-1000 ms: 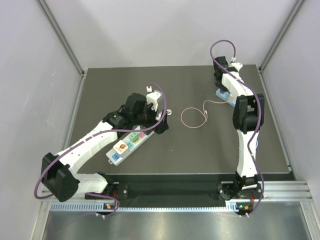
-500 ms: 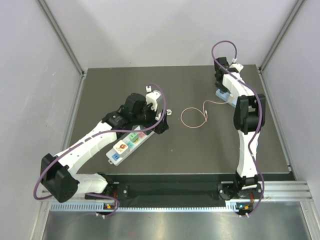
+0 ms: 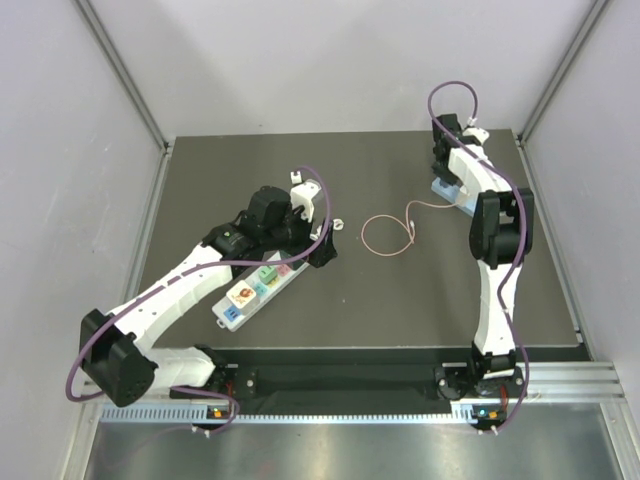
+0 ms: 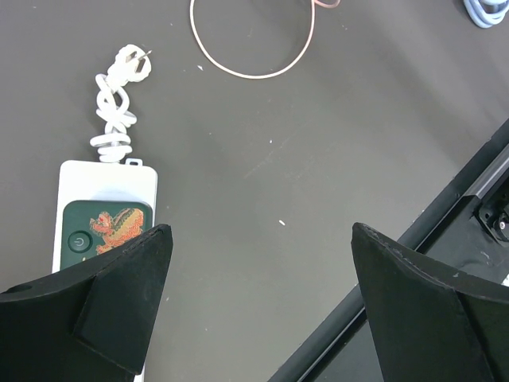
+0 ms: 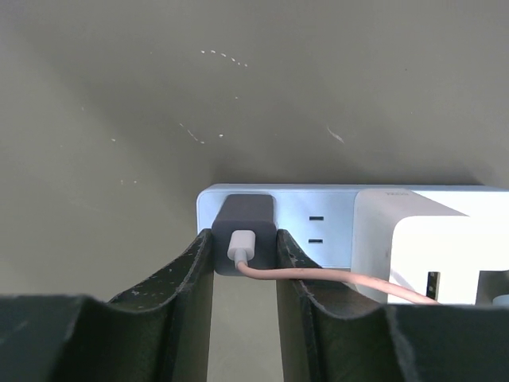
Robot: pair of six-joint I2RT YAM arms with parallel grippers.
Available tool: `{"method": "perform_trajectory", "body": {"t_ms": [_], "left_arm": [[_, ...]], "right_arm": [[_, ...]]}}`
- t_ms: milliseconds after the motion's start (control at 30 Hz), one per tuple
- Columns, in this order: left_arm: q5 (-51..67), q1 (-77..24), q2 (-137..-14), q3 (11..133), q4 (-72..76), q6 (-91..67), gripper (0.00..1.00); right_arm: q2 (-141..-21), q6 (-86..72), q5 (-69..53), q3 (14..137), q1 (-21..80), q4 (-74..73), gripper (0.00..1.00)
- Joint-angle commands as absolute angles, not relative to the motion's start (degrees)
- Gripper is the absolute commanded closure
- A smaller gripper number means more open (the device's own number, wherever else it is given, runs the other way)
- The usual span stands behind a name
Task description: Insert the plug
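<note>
**Item: right gripper (image 5: 244, 243).** Its two dark fingers are pinching the plug (image 5: 245, 211) by its left and right flanks, with the pads touching both sides.

**Bearing.** The plug is lying straight ahead of the fingers, at the far right of the table (image 3: 400, 300). Its push axis is running away from the wrist and into the face of the light-blue power strip (image 5: 318, 207). The strip's long axis is running crosswise to that push, left to right in the wrist view. The coming move is probably turning on a straight drive along the finger line, with no sideways drift.

**Seating.** The plug's body is meeting the strip's end socket. The prongs are hidden, so it may be fully home or only partly in.

**Nearer arm.** The right arm is on the plug. The left gripper (image 4: 260, 231) is hanging spread wide, well apart, over the white power strip (image 4: 107, 191) at mid-table.

**Appearance.** The plug is showing as a small dark-grey block with squared corners. A pale connector is sitting in its near face. A pink cable (image 5: 318, 275) is trailing off to the right, past a white adapter (image 5: 413, 247) occupying the neighbouring sockets, and is looping loosely on the table.

**Also present.** A coiled white cord (image 4: 115, 103) is lying at the end of the white power strip.
</note>
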State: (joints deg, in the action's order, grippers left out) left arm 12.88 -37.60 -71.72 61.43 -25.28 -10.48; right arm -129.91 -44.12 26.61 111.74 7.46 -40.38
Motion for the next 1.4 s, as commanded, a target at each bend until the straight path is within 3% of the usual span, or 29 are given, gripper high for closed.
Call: {"method": "perform_trajectory", "body": {"t_ms": [0,100,233,600,833,867,933,967,1000,1033,1133,1367], "left_arm": [[12.6,-37.8,-69.7,61.3,-22.9,-10.4,0.01],[12.3,-37.9,-69.4,61.3,-23.0,-10.4,0.02],[12.1,-37.8,-69.2,61.2,-23.0,-10.4,0.02],[11.7,-37.8,-68.7,61.0,-23.0,-10.1,0.01],[11.9,-37.8,-67.8,61.0,-22.4,-10.3,0.01],[12.0,-37.8,-67.7,60.9,-22.3,-10.4,0.01],[12.2,-37.8,-67.4,60.6,-21.9,-10.4,0.02],[12.1,-37.8,-67.4,60.3,-21.7,-10.4,0.01],[12.0,-37.8,-67.4,60.4,-21.7,-10.3,0.02],[11.7,-37.8,-67.5,60.4,-21.8,-10.2,0.02],[10.2,-37.8,-67.7,60.6,-22.1,-9.7,0.01],[8.6,-37.8,-69.7,61.3,-22.2,-9.0,0.02]], "right_arm": [[-133.8,-46.8,11.7,109.5,9.3,-41.3,0.68],[-132.1,-44.8,11.8,111.7,9.1,-41.1,0.50],[-130.6,-43.2,11.7,114.3,8.5,-41.7,0.36],[-124.8,-39.0,11.2,115.3,7.8,-44.1,0.18],[-115.7,-32.8,9.4,111.1,7.4,-44.4,0.16],[-115.1,-31.7,9.3,110.9,7.2,-44.1,0.18],[-114.7,-28.7,7.9,110.4,6.3,-41.8,0.41],[-115.0,-28.0,7.4,110.7,6.0,-41.5,0.56],[-115.7,-27.5,7.3,111.1,5.9,-41.3,0.83],[-116.4,-26.5,7.5,112.3,5.9,-41.2,0.91],[-119.3,-25.2,7.4,115.2,5.9,-41.3,1.00],[-126.3,-23.7,9.2,119.5,5.5,-40.8,1.00]]}}
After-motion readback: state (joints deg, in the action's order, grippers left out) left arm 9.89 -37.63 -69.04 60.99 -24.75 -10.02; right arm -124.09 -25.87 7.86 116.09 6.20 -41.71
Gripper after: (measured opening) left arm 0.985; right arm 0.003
